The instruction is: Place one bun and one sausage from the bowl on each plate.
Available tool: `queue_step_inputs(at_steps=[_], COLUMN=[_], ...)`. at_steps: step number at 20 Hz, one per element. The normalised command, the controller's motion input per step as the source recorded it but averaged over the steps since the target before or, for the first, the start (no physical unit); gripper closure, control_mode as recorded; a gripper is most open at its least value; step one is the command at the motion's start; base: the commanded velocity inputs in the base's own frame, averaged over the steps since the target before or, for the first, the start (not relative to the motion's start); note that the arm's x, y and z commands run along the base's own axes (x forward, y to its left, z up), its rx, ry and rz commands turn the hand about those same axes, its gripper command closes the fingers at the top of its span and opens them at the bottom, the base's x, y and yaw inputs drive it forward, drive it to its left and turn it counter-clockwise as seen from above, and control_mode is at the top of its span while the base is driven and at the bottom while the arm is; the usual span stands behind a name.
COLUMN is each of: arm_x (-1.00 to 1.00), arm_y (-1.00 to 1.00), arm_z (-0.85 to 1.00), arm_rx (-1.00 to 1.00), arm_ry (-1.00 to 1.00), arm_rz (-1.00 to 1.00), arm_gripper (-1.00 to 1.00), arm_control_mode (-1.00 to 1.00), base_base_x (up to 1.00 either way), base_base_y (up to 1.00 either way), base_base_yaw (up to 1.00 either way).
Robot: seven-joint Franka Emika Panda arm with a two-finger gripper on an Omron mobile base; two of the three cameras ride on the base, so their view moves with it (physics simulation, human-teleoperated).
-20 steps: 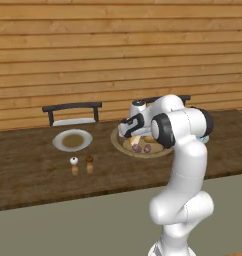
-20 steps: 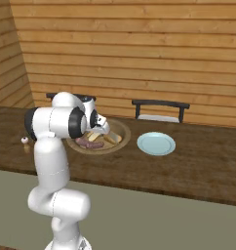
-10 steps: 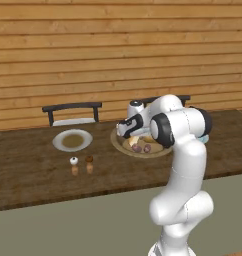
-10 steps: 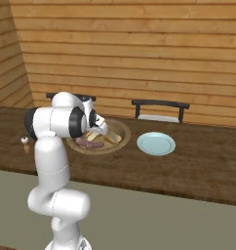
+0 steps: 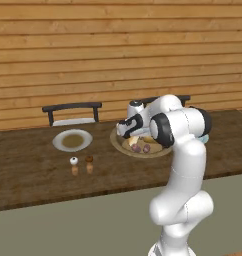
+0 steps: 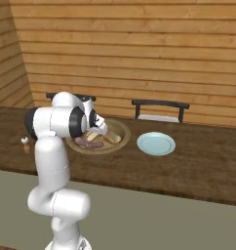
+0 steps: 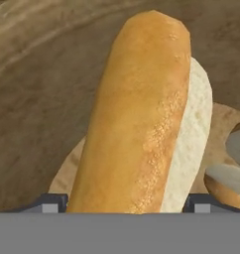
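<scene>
Golden bun (image 7: 142, 114) hides part of the bowl (image 7: 37, 89); pincer (image 7: 126, 202) tips straddle it, grip unclear.

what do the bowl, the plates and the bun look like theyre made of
The bowl looks like matte tan wood, thick-rimmed with faint grain, though it is a render. The plate right of it looks like smooth pale glazed ceramic; the other plate is similar with a brownish centre. The bun looks like baked bread: golden speckled crust, pale cut side.

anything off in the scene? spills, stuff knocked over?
Nothing stands out. Buns and sausages sit inside the bowl, both plates lie flat on the table, and the small shakers stand upright. No spills.
</scene>
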Motion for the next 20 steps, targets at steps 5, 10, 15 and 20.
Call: queue_step_inputs(at_steps=[5, 10, 15, 20], arm_x=[-0.01, 0.10, 0.04, -0.11], arm_y=[-0.01, -0.15, -0.77, -0.88], arm_z=[0.18, 0.91, 0.61, 0.35], arm_rx=[0.03, 0.06, 0.01, -0.13], arm_ry=[0.00, 0.03, 0.04, 0.01], arm_rz=[-0.01, 0.00, 0.02, 0.12], arm_gripper=[1.00, 1.00, 1.00, 1.00], arm_control_mode=[-1.00, -1.00, -1.00, -1.00], base_base_x=[0.00, 0.00, 0.00, 0.00], base_base_y=[0.00, 0.00, 0.00, 0.00], base_base_yaw=[0.00, 0.00, 0.00, 0.00])
